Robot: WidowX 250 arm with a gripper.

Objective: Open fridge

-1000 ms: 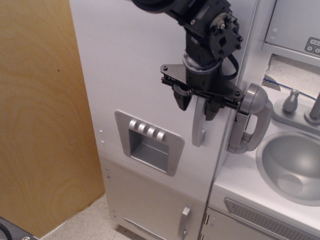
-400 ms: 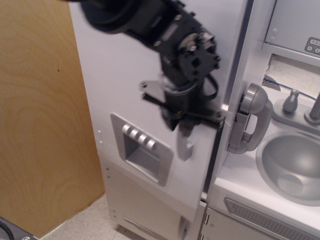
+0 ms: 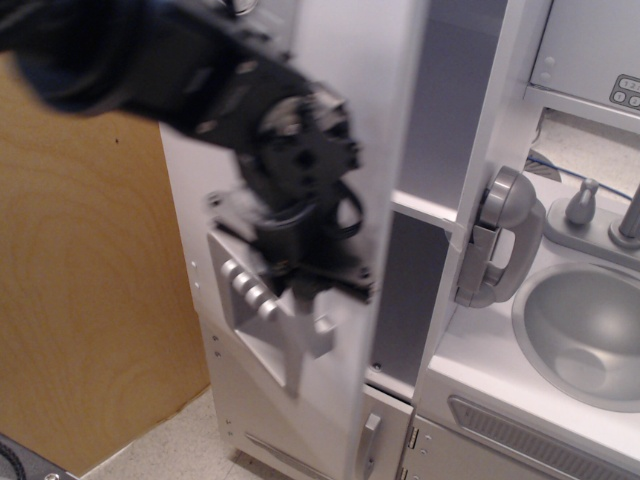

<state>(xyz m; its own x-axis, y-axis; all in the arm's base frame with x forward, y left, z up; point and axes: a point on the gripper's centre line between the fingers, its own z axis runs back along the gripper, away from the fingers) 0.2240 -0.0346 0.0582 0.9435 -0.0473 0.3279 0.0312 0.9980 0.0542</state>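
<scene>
The tall white fridge has its large door (image 3: 375, 120) swung well out to the left. This shows the white inside with a shelf (image 3: 425, 208). My black gripper (image 3: 312, 288) is blurred by motion. It sits on the upper part of the door's long grey handle (image 3: 320, 338), and its fingers look closed around the handle. The recessed dispenser panel (image 3: 250, 305) with its buttons is just left of the gripper, seen at a slant.
The smaller lower door with a short handle (image 3: 370, 440) stays shut below. A grey toy phone handset (image 3: 500, 240) hangs right of the fridge, beside a sink (image 3: 585, 335) and a faucet (image 3: 630, 215). A wooden panel (image 3: 80, 300) stands close on the left.
The large door has swung from shut to wide open towards the left. My gripper moved left and down with the handle, and the white inside now shows.
</scene>
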